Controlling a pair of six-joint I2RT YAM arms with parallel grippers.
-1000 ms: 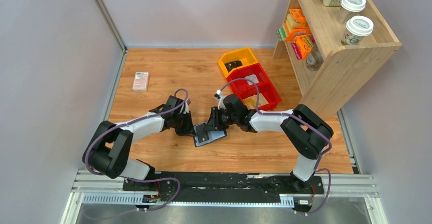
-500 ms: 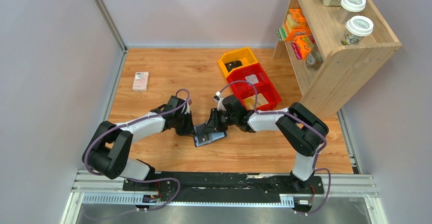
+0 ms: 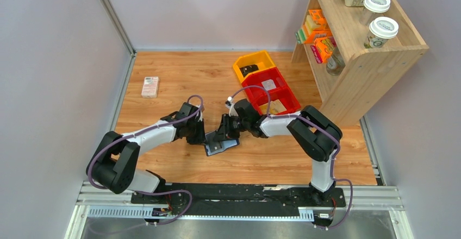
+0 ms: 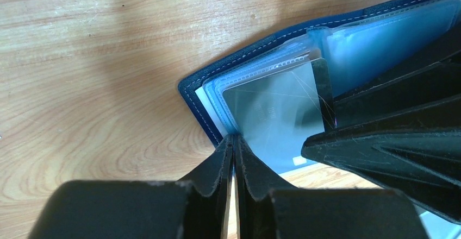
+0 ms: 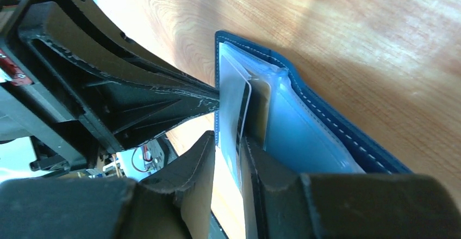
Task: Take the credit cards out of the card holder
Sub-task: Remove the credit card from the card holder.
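The navy card holder (image 3: 217,148) lies open on the wooden floor between both arms, its pale blue pockets fanned up. My left gripper (image 3: 204,139) is shut on the edge of its pocket leaves (image 4: 217,95), fingertips pressed together (image 4: 234,137). A greyish credit card (image 4: 272,108) stands partly out of a pocket. My right gripper (image 5: 228,141) straddles that card's (image 5: 237,114) edge. One finger (image 5: 255,157) rests against the card and the other stands off it with a visible gap. The holder's stitched navy cover (image 5: 304,87) lies behind.
A pink-white box (image 3: 150,86) lies at the far left. A yellow bin (image 3: 253,65) holding a small black object and a red bin (image 3: 272,89) sit behind the right arm. A wooden shelf (image 3: 359,49) with cups and boxes stands at the right.
The right arm has folded in and shifted slightly left, and the card holder has slid a little left with it. The left arm has barely moved.
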